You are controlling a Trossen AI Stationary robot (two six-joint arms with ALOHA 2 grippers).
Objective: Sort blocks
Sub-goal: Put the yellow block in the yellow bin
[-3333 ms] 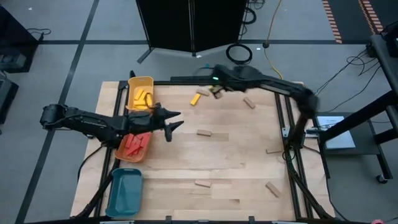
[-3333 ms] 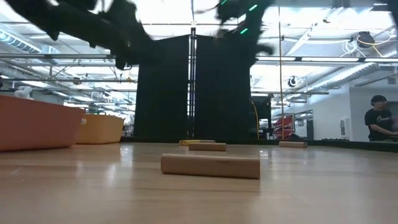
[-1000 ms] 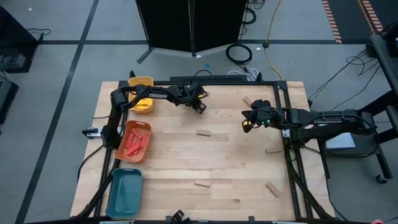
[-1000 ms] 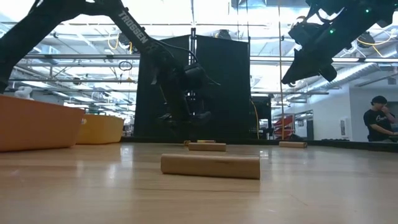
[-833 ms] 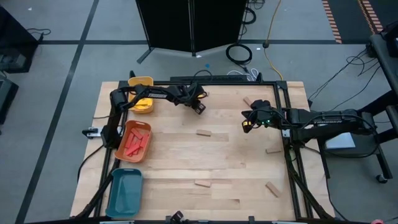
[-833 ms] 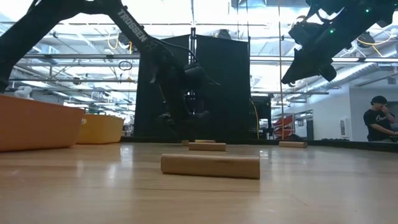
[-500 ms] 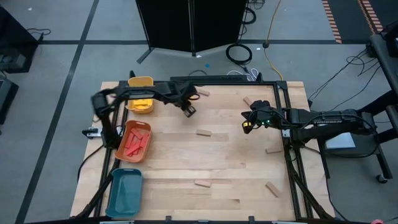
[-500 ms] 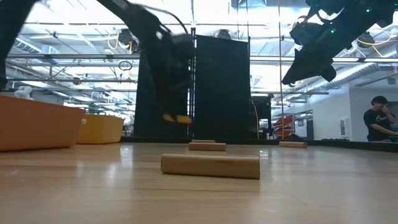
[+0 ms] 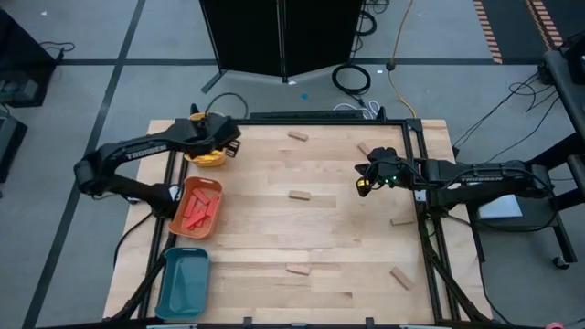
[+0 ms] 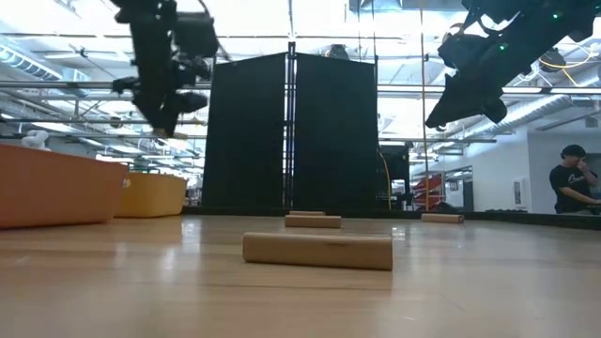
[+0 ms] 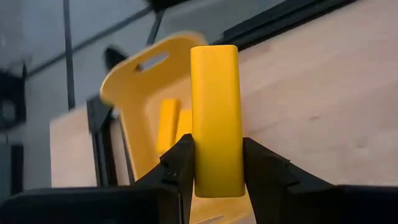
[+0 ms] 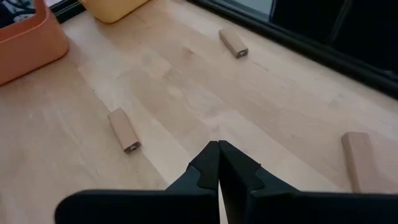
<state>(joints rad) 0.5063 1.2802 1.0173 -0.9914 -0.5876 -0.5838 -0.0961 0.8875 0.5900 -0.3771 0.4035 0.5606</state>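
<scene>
My left gripper (image 9: 225,147) (image 10: 170,124) hangs above the yellow tray (image 9: 207,122) at the table's far left corner, shut on a yellow block (image 11: 214,118). More yellow blocks (image 11: 172,124) lie in that tray. My right gripper (image 9: 363,185) (image 12: 218,151) is shut and empty, held above the table's right half. Several tan blocks lie flat on the wood, among them one (image 9: 300,195) in the middle, one (image 9: 298,136) at the far edge and one (image 10: 317,251) near the low camera. Red blocks (image 9: 196,212) lie in the orange tray (image 9: 183,194). My left gripper pinches the yellow block between its two fingers (image 11: 182,163), one on each long side, near one end (image 11: 216,177). The block runs along the fingers and sticks out well past their tips. It is lifted clear, above the yellow tray.
A teal tray (image 9: 183,283) sits at the near left corner, below the orange tray. Further tan blocks lie at the right (image 9: 403,220) and near right (image 9: 400,278). A black frame (image 9: 419,183) borders the table. A person (image 10: 574,188) stands far behind the table.
My left gripper rose from the table's far middle with the yellow block in its fingers and swung left toward the yellow tray, where it now hangs high. The block went from lying on the wood to lifted clear. My right arm moved from the far middle to the right side.
</scene>
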